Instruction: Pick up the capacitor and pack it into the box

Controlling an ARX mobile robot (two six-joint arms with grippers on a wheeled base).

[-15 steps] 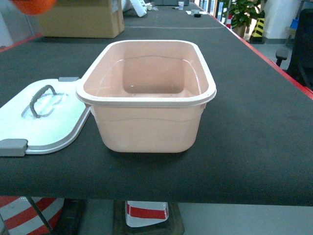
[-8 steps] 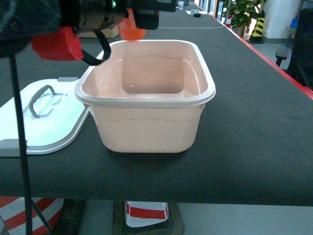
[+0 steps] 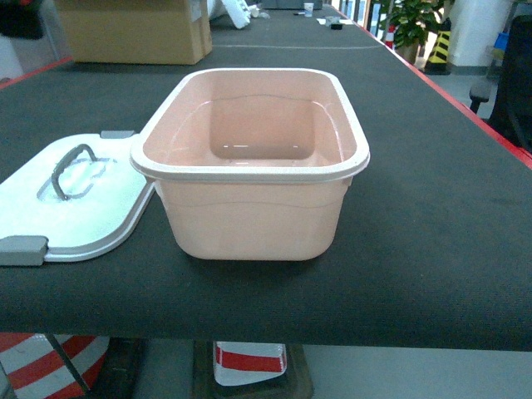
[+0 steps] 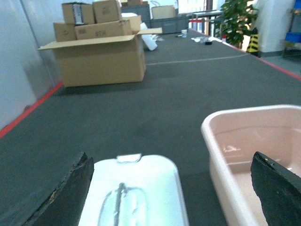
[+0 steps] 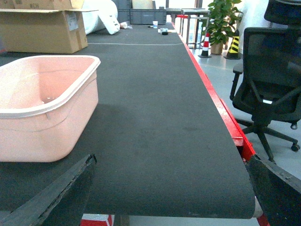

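Both our grippers, left [image 4: 174,188] and right [image 5: 169,193], hang wide open and hold nothing. Ahead of them the box [image 3: 249,166] stands open on the dark table [image 3: 432,208], its lid [image 3: 75,199] flat just to its left. A carton [image 3: 133,29] sits far behind.

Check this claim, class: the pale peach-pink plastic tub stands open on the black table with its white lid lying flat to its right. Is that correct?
Not quite. In the head view the white lid lies flat to the left of the pale peach-pink plastic tub, not its right. The tub does stand open on the black table.
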